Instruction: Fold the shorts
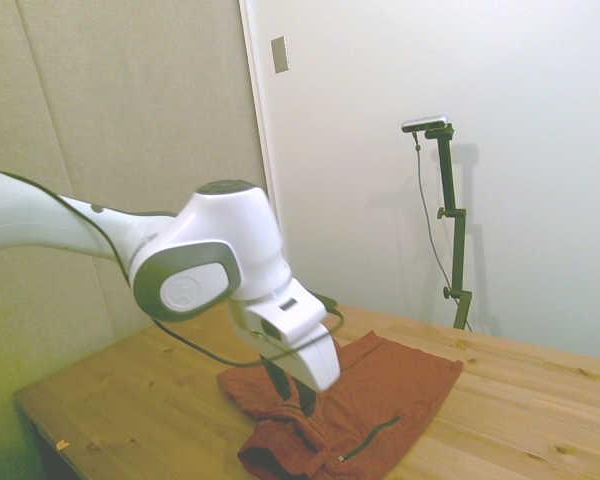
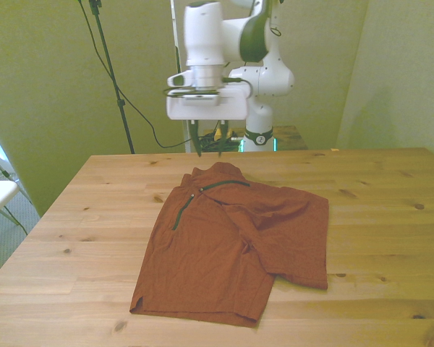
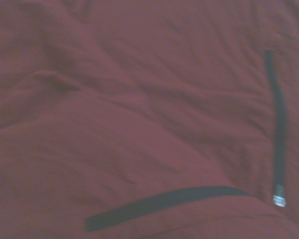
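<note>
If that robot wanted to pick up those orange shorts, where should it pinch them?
Probably the raised waistband edge of the rust-orange fabric shorts, near the dark green zipper pockets. The open hand hangs just above there. Coming straight down suits it: the cloth bunches upward at that end and lies flatter elsewhere.

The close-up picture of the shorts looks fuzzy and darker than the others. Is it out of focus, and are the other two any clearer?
In the wrist view the shorts look soft and dim, more maroon than red, though the dark zipper still reads. The front view is the sharpest: the shorts and the wood grain of the table are crisp under a yellowish cast. The side view is paler, and the arm close to the camera is slightly blurred.
</note>
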You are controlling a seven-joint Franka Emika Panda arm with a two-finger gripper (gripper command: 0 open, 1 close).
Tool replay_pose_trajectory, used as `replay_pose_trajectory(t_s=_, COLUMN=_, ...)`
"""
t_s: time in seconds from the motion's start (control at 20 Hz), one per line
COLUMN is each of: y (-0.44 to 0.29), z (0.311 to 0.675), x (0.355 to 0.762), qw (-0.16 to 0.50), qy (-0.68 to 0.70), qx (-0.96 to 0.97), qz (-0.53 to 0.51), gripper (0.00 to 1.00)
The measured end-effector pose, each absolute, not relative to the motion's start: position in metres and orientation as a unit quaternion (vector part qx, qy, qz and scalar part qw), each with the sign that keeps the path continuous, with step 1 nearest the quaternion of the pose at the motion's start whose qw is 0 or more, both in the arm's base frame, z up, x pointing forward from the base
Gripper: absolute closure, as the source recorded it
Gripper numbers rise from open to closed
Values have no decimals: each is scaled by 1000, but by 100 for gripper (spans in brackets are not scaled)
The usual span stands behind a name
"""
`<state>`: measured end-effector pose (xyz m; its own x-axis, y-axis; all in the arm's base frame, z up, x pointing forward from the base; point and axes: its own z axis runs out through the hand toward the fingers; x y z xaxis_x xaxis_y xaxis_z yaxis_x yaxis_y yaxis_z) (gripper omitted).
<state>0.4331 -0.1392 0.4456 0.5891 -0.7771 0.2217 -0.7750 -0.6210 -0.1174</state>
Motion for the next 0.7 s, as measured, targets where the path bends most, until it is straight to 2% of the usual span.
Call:
replay_pose_trajectory(t_s=0.35, y=31, z=413, x=443, qw=-102, qy=275, qx=-931, qz=-219, gripper=0)
replay_pose_trajectory(t_s=0.5, y=74, z=399, x=440, qw=-124, qy=215, qx=-934, qz=-259, gripper=0)
replay_pose_trajectory(t_s=0.7, y=104, z=368, x=434, qw=-132, qy=186, qx=-939, qz=-256, gripper=0)
